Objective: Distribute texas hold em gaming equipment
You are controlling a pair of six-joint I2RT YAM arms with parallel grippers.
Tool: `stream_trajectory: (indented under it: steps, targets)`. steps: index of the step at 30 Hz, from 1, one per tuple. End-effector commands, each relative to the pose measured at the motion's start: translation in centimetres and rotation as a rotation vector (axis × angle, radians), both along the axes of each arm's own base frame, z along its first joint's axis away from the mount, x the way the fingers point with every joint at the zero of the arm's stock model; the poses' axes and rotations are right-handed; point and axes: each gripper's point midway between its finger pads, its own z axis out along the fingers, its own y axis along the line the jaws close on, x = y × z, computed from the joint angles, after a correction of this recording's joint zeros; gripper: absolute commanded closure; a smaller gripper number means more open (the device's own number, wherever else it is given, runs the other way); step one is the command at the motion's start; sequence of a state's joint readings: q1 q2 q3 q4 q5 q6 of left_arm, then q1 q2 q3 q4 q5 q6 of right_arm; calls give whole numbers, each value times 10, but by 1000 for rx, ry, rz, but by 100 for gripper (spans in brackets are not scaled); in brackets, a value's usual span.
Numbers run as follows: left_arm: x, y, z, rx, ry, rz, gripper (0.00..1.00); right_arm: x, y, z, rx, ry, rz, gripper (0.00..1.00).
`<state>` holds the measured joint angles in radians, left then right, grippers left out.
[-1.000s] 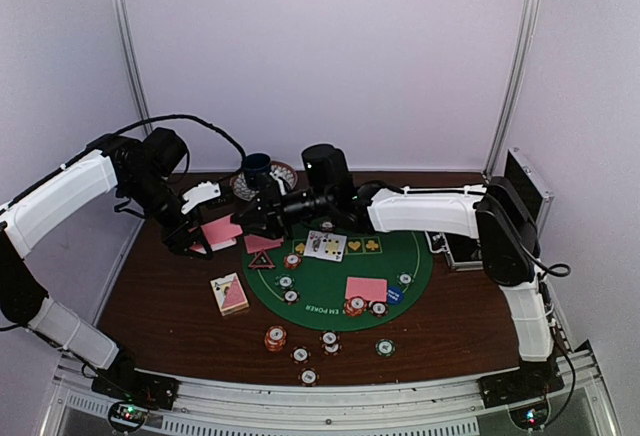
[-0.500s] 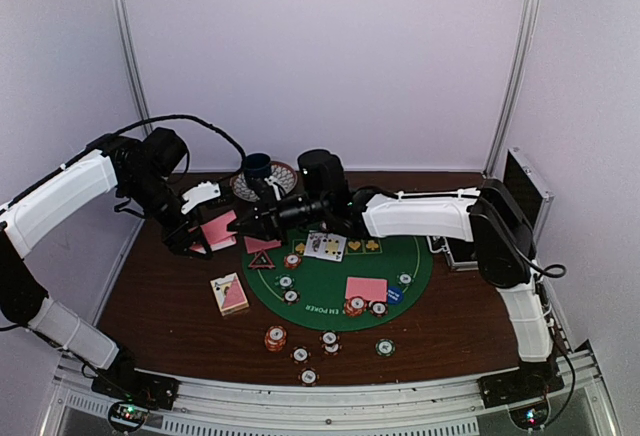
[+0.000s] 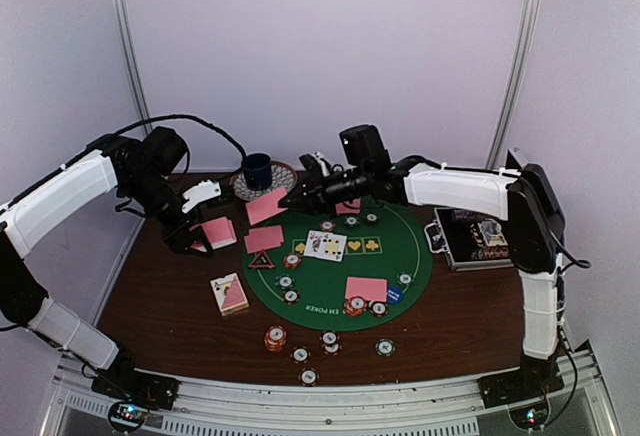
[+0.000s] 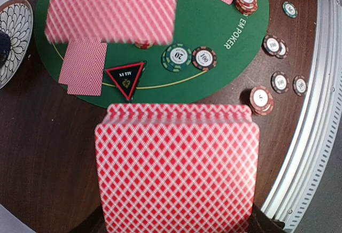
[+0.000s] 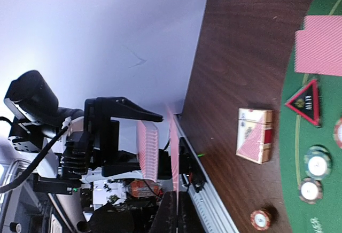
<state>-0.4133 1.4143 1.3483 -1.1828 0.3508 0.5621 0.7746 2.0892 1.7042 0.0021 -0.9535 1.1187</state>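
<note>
Pale lilac walls [image 3: 320,56] enclose a dark brown wooden worktop [image 3: 160,306]; two slim metal posts [image 3: 125,56] stand upright, evenly lit.

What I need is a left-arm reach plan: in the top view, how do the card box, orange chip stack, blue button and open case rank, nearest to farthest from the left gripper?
From the left gripper:
1. card box, just in front of it.
2. orange chip stack, further toward the front.
3. blue button, right of centre.
4. open case, far right.
</note>
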Motion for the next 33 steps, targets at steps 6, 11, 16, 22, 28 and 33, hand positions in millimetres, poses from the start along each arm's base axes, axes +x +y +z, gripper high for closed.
stream_trajectory:
  steps: [6,11,16,22,28,33]
  targets:
    - [-3,1,3,-1,-25,-12,100,31,-116,-25,-672,-592,42,100]
    - [-1,0,4,-6,-24,-9,100,52,-157,-48,-1125,-1010,165,100]
    - [0,-1,4,-7,-22,-6,100,66,-164,-66,-1443,-1327,291,100]
    - [0,-1,4,-8,-21,-2,100,79,-162,-91,-1574,-1508,362,100]
    - [-1,0,4,-4,-19,-1,100,84,-153,-118,-1581,-1564,385,100]
    - [-1,1,4,-1,-18,-1,100,83,-145,-141,-1595,-1582,425,100]
